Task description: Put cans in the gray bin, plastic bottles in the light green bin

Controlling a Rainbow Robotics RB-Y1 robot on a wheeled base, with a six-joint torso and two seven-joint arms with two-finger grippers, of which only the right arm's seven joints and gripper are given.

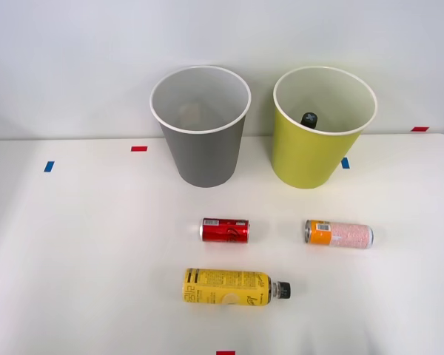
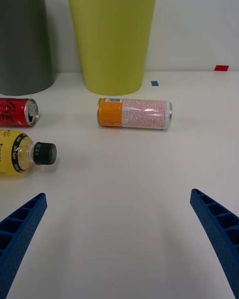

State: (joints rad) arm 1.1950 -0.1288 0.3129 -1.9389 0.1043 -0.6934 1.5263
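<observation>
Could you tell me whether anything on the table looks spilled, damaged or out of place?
Nothing stands out. The red can, orange-ended can and yellow-label bottle lie intact on their sides; the gray bin and light green bin stand upright, with a black cap visible inside the green one.

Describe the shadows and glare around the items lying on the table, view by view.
Front view: soft, even light; the yellow-labelled plastic bottle and red metal can cast only faint shadows. Right wrist view: a bright glare streak runs along the orange-ended pinkish can; soft shadows lie beside the open blue ribbed fingers.
</observation>
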